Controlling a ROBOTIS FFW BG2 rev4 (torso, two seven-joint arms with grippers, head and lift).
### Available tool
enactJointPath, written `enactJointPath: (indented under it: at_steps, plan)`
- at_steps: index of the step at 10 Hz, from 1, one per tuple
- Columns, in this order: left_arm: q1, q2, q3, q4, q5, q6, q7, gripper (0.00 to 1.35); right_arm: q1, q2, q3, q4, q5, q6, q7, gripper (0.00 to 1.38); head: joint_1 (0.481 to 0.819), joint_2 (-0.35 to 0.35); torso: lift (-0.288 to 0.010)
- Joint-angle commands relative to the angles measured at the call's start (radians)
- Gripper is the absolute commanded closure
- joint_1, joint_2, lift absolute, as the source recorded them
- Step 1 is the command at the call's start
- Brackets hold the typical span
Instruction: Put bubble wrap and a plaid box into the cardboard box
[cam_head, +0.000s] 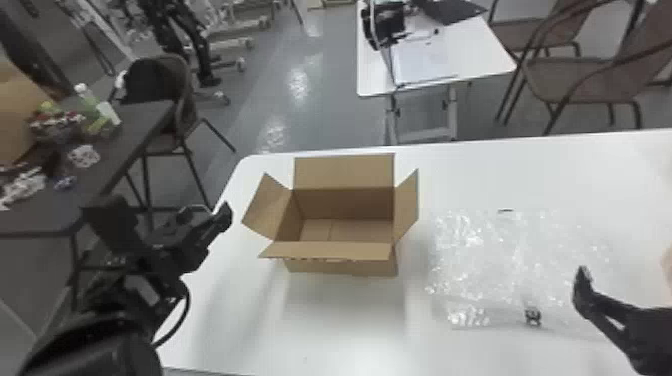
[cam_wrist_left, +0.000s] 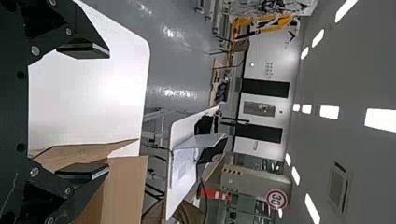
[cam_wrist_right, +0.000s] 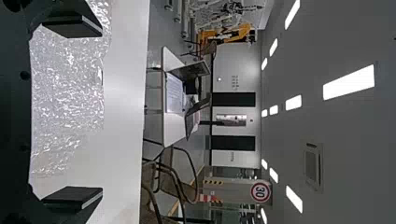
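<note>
In the head view, the left black jointed arm (cam_head: 85, 340) comes in from the lower left corner and slants up and away, bent at the wrist, so that its black two-fingered gripper (cam_head: 212, 218) hangs by the bench's left edge, apart from the box. The right black arm (cam_head: 650, 332) enters from the right edge, its black two-fingered gripper (cam_head: 586, 297) angled inward and forward, by the near right part of the bubble wrap. The open brown cardboard box (cam_head: 345, 267) stands upright on the white bench (cam_head: 345, 330), flaps spread outward. To its right lies the clear, crinkled sheet of bubble wrap (cam_head: 500, 260), spread flat, a small black mark (cam_head: 533, 316) near its closer edge.

In the left wrist view, the left gripper (cam_wrist_left: 100, 110) has its flat fingers partly open with nothing gripped; one crosses in front of the box.

In the right wrist view, the right gripper (cam_wrist_right: 101, 112) is spread wide and likewise empty, the bubble wrap on the bench showing between its fingers.
</note>
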Motion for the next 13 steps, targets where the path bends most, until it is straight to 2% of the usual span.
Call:
enactJointPath:
  at_steps: [1, 3, 5, 10, 13]
  plan:
    - [-0.017, -0.003, 0.000, 0.052, 0.078, 0.018, -0.006, 0.41, -0.002, 0.000, 0.002, 0.002, 0.000, 0.000, 0.000, 0.10, 0.695, 0.300, -0.109]
    - [-0.034, -0.003, -0.017, 0.119, 0.163, 0.023, -0.037, 0.41, -0.006, 0.000, 0.004, 0.004, 0.000, 0.002, 0.000, 0.10, 0.695, 0.282, -0.109]
    - [-0.034, -0.003, -0.020, 0.155, 0.221, 0.015, -0.038, 0.41, -0.006, 0.000, 0.004, 0.005, 0.000, 0.002, 0.000, 0.10, 0.695, 0.256, -0.109]
    - [-0.050, -0.003, -0.048, 0.204, 0.223, -0.021, -0.040, 0.41, -0.009, 0.000, 0.007, 0.008, -0.002, 0.000, 0.002, 0.10, 0.695, 0.241, -0.109]
    - [-0.059, 0.006, -0.063, 0.234, 0.210, -0.051, -0.040, 0.41, -0.011, 0.000, 0.008, 0.010, -0.003, 0.000, 0.003, 0.10, 0.695, 0.238, -0.109]
